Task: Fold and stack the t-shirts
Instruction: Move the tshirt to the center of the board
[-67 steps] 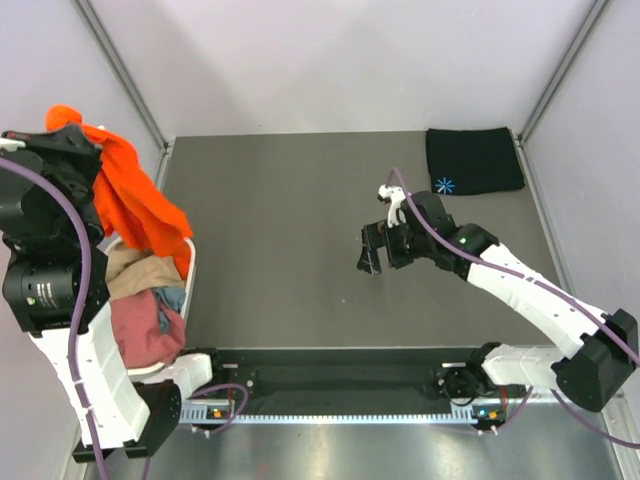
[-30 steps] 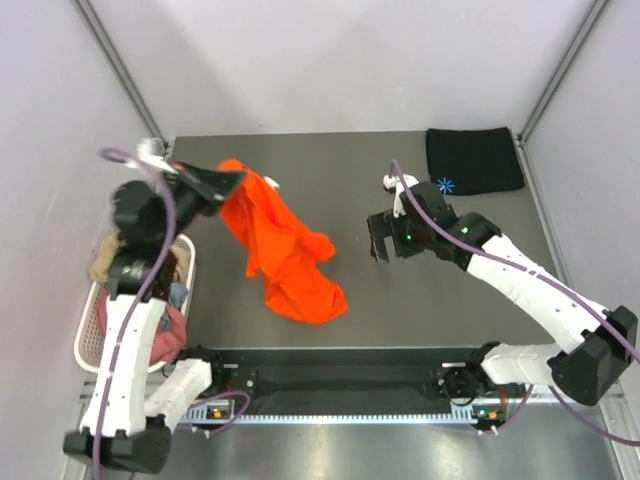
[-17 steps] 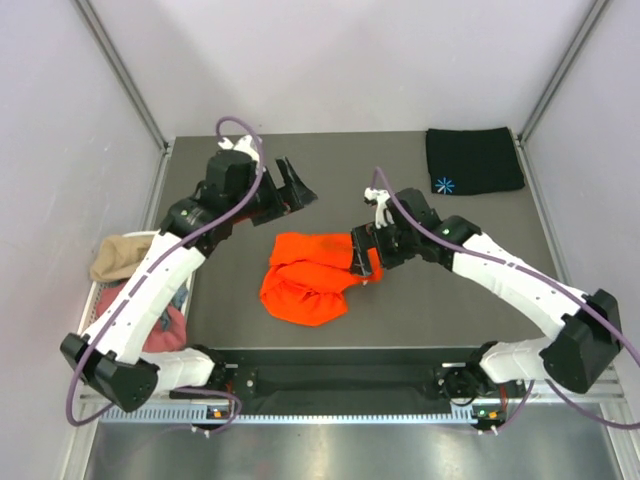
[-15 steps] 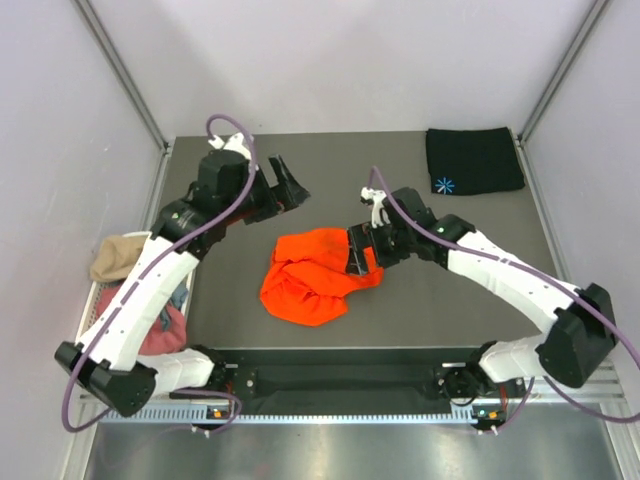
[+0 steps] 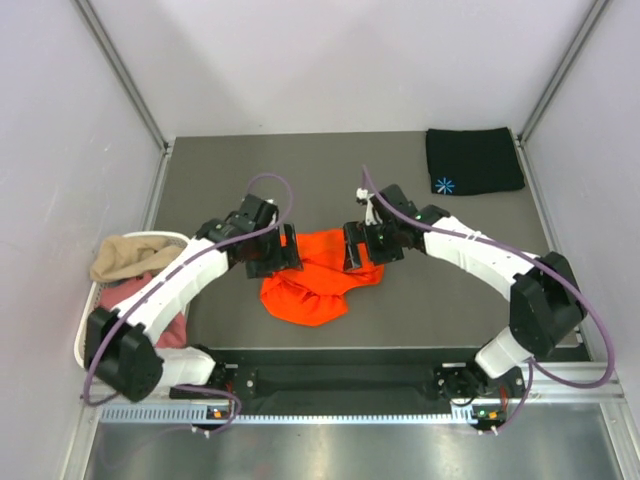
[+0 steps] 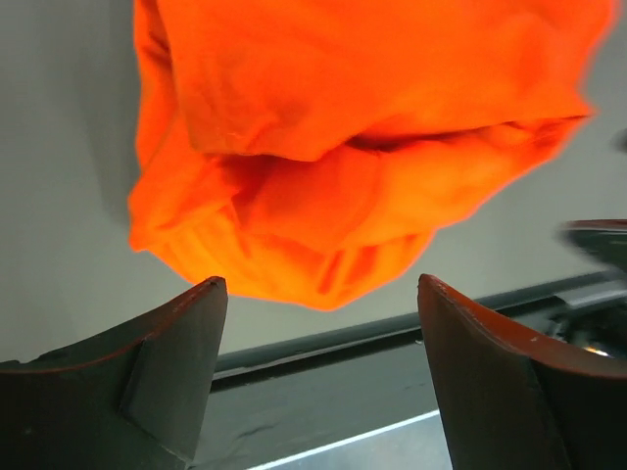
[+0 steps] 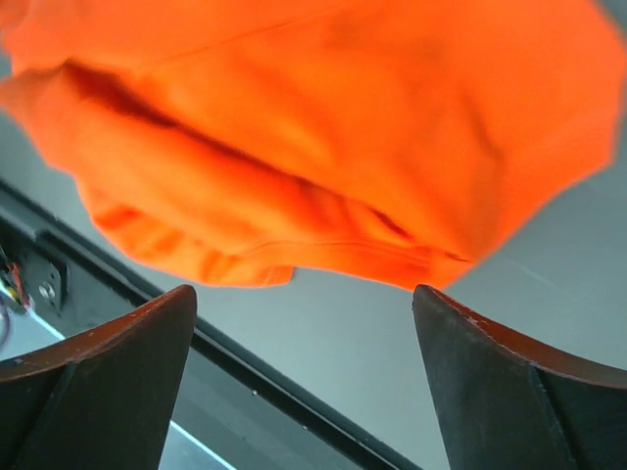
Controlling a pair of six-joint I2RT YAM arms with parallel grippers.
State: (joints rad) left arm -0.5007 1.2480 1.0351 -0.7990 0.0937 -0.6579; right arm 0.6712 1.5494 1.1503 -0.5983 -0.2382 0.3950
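**Desk lead:** Where's the orange shirt (image 5: 318, 280)?

**Operator:** I see it in a crumpled heap on the desk (image 5: 250, 180), around the middle and toward the near edge. It lies between my two arms.

**Desk lead:** And the left tool (image 5: 288, 251)?

**Operator:** It's down at the heap's left side with its jaws spread wide and nothing between them. On my left wrist camera the orange cloth lies just ahead of the fingertips.

**Desk lead:** Right tool (image 5: 353, 247)?

**Operator:** Much the same. It's wide open and gripping nothing, at the heap's far right edge. On that wrist camera orange cloth fills the top of the view, beyond the fingers. From above I can't tell whether either tool's tips touch the cloth.

**Desk lead:** The other shirts?

**Operator:** The black shirt (image 5: 473, 160) lies folded flat in the far right corner, with its starburst mark (image 5: 444, 184) facing up, well apart from both arms. At the left edge is the basket (image 5: 84, 335). A tan shirt (image 5: 130, 255) is bunched over its far end and a pink shirt (image 5: 135, 320) is inside it.
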